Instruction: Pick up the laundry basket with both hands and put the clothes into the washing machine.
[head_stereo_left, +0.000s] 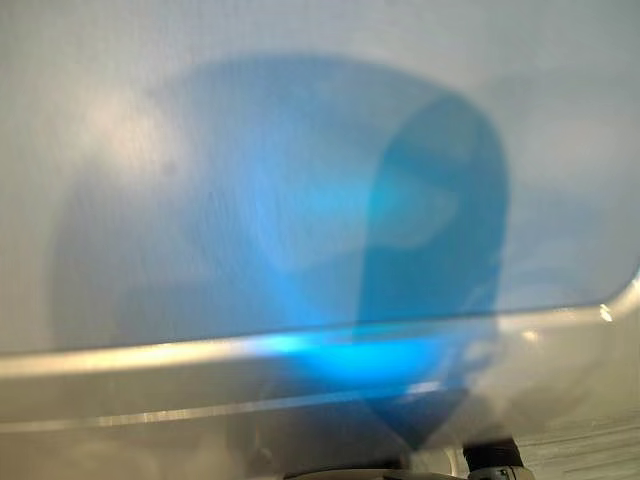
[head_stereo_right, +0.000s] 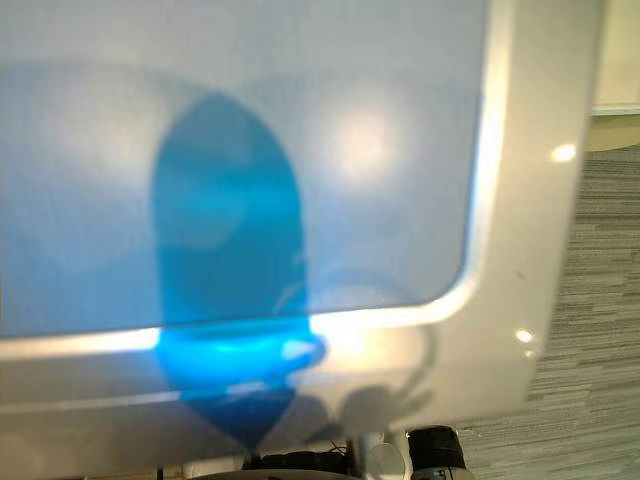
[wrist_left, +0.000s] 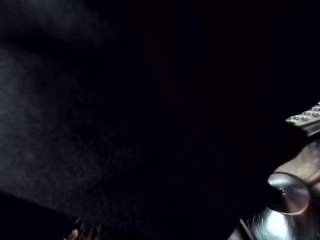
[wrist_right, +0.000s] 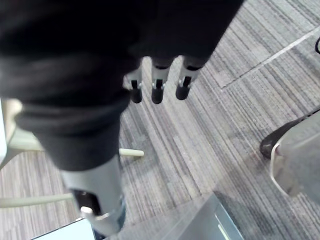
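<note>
A glossy white machine surface (head_stereo_right: 530, 200) with a rounded, translucent grey window (head_stereo_left: 250, 150) stands very close in the eye views. A blue shape (head_stereo_right: 225, 230) is reflected in the window and across its lower rim. No basket or clothes can be made out. My right hand (wrist_right: 156, 90) hangs over the carpet with its fingers straight and its thumb (wrist_right: 97, 195) apart, holding nothing. The left wrist view is almost black, with a silvery bit of my left hand (wrist_left: 287, 192) at its edge.
Grey striped carpet (head_stereo_right: 600, 300) lies to the right of the machine. Near my right hand are my own dark foot (wrist_right: 280, 140), a grey corner of some object (wrist_right: 200, 220) and a pale curved frame (wrist_right: 10, 130).
</note>
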